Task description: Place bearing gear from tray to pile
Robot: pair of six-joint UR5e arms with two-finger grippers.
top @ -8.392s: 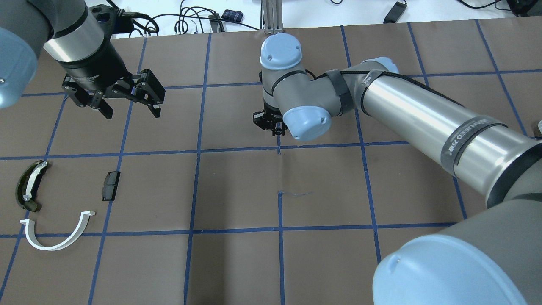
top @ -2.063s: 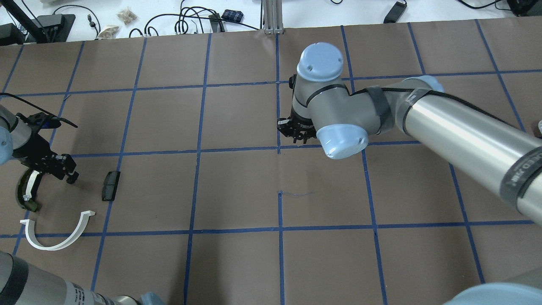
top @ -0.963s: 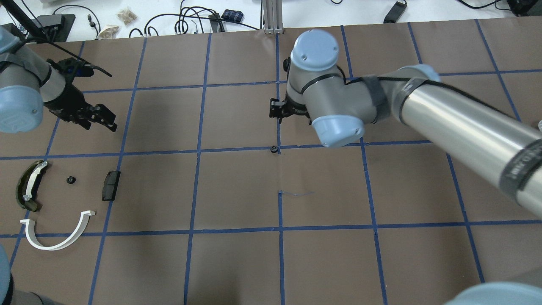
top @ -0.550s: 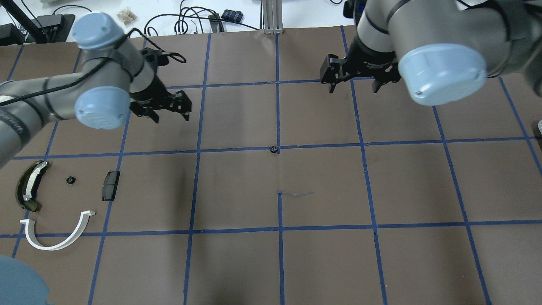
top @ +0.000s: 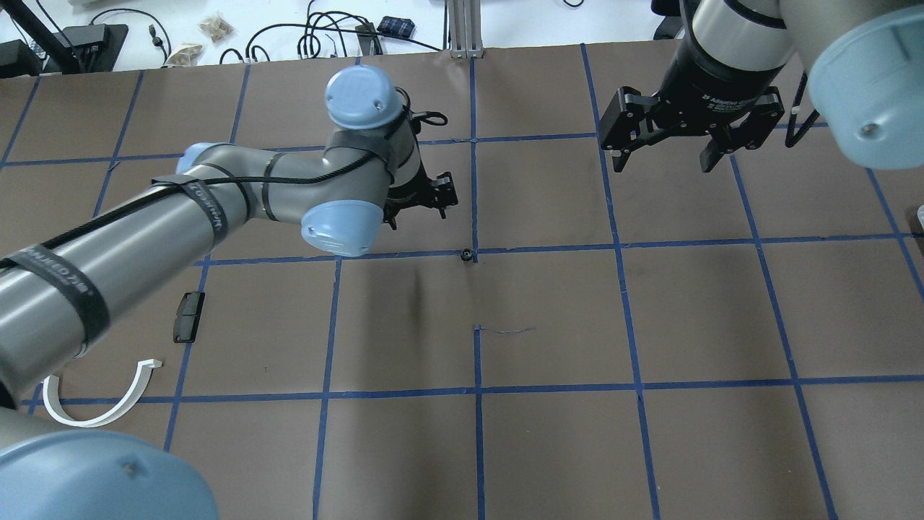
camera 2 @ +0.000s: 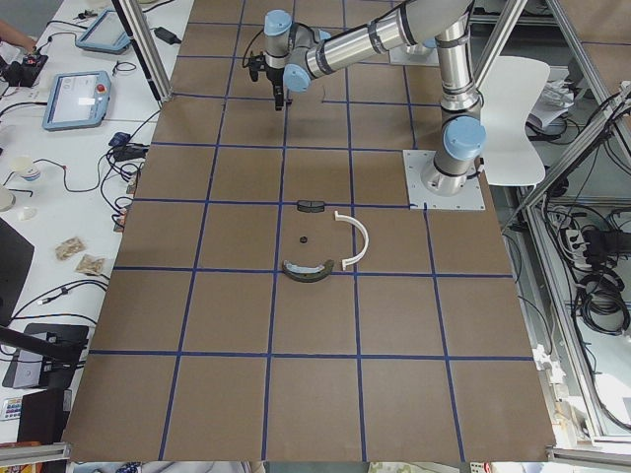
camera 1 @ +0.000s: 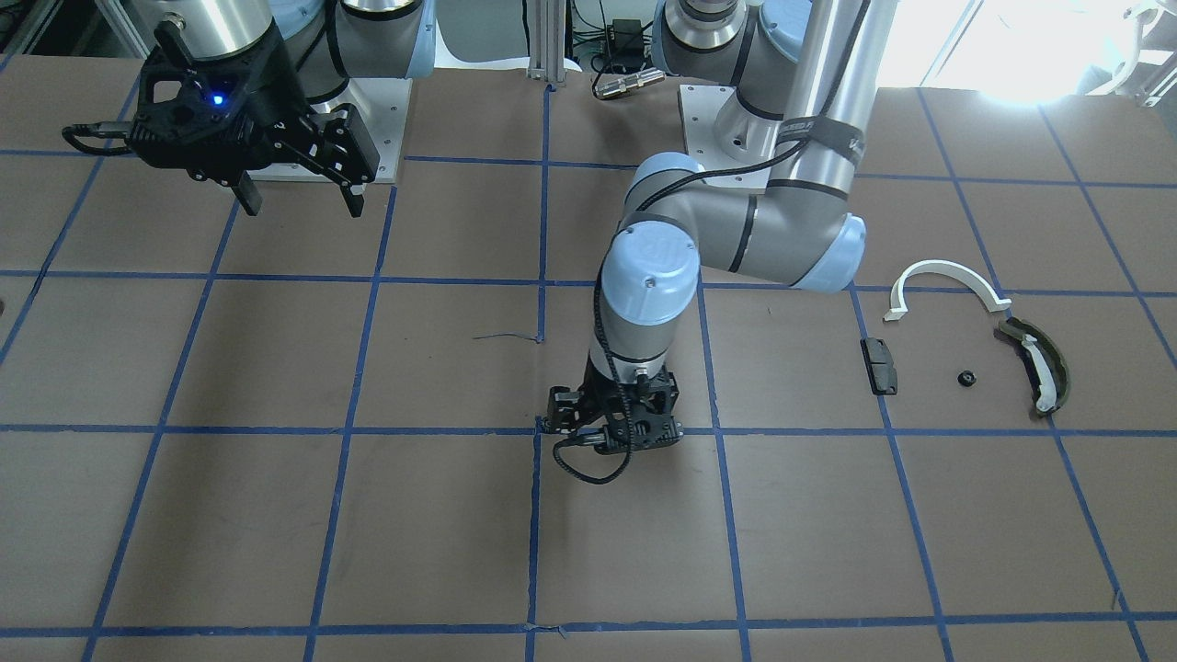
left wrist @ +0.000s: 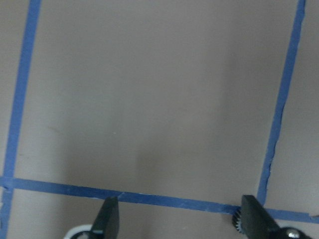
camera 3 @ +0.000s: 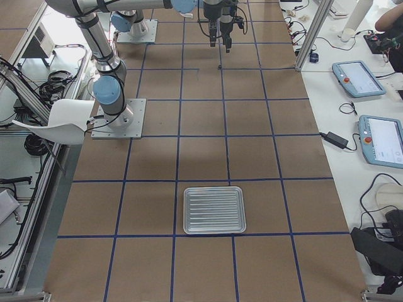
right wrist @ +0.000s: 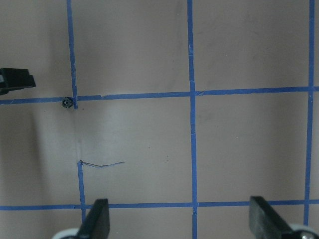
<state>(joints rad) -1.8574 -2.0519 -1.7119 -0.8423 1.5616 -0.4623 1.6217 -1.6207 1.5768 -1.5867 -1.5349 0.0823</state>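
A small black bearing gear (top: 467,254) lies on the brown table at a blue tape crossing; it also shows in the right wrist view (right wrist: 66,102). My left gripper (top: 422,209) is open and low, just behind the gear. In the left wrist view the gear's toothed edge (left wrist: 238,219) shows against one finger (left wrist: 255,219). My right gripper (top: 668,148) is open, empty and high at the back right. The pile holds a white half-ring (camera 1: 942,280), a dark block (camera 1: 881,365), an olive curved piece (camera 1: 1039,366) and a second gear (camera 1: 965,378). The silver tray (camera 3: 214,209) looks empty.
The left arm (top: 180,231) stretches across the left half of the table and hides part of the pile from overhead. Cables and small items (top: 317,36) lie on the white bench behind the table's far edge.
My left gripper has swung right from the back left to the centre and come down beside the gear. My right gripper has moved further right. Both gears lie where they were.
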